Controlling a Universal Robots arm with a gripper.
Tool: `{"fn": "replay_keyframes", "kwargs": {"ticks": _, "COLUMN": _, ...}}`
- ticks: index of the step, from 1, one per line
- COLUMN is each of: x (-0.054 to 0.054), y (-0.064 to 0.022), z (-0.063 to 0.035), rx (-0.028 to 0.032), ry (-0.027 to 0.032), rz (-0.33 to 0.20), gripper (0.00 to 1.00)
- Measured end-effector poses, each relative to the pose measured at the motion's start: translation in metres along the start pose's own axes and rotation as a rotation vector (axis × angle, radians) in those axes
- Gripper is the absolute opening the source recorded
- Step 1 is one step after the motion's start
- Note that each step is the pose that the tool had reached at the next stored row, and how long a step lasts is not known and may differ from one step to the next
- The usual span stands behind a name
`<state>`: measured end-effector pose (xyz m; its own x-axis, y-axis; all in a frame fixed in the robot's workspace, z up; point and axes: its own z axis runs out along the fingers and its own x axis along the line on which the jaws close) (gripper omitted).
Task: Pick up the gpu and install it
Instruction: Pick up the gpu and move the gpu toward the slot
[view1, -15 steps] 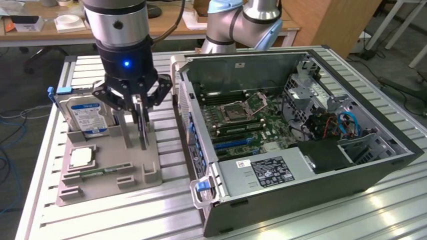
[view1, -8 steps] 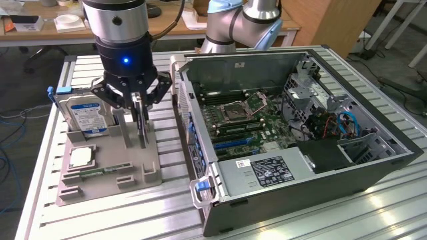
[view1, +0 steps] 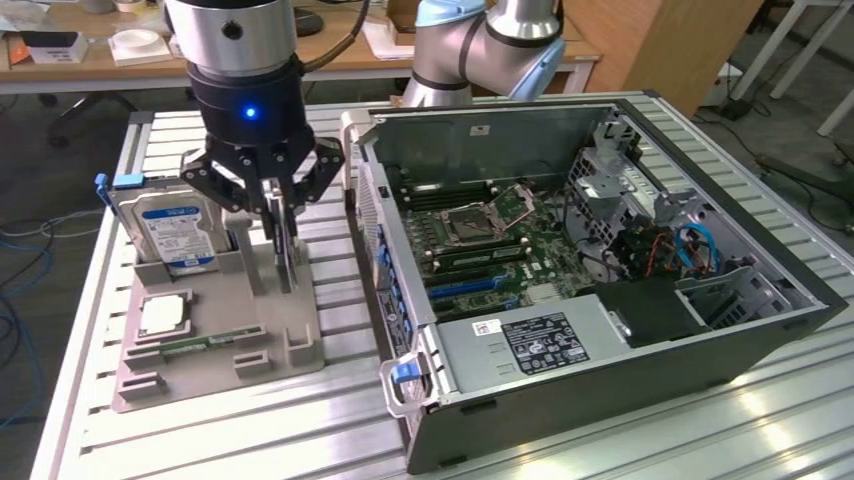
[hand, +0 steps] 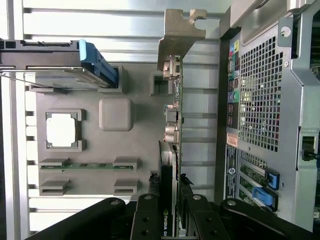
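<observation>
Black and very slim, the gpu (view1: 283, 255) is standing on edge in the grey holder (view1: 200, 375), out on the slatted table to the exterior view's left of the open computer case (view1: 601, 390). The gripper (view1: 276, 225) is right on top of it. The jaws are drawn most of the way in, and from the wrist view the fingers (hand: 150, 210) look pressed against both faces of the card near its upper edge. I'd call that a grip, with the card's lower edge down at the holder's slot.

What worries me is that it's a narrow pinch on a long, thin board. If the pads sit off its middle, the card could swing in the grip once its weight comes free. The metal bracket (hand: 179, 30) at the far end has a hooked tip, and I'd guess that is the part most likely to snag on the holder's wall. The hard drive (view1: 167, 225) stands just beside it too, so any tilt that way could knock it. The case's side wall is also close.

As for the pose, the wrist points straight down over the holder, blue light glowing, fingers in line with the card. The rest of the arm (view1: 481, 40) rises behind the case.
</observation>
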<state>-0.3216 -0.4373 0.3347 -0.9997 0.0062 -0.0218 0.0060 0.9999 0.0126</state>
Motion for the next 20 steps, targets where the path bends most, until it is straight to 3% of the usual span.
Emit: {"fn": "replay_keyframes", "kwargs": {"ticks": 20, "x": 0.000, "y": 0.0002, "z": -0.0142, "rx": -0.0002, "ry": -0.0001, "rz": 0.000, "gripper": 0.26}}
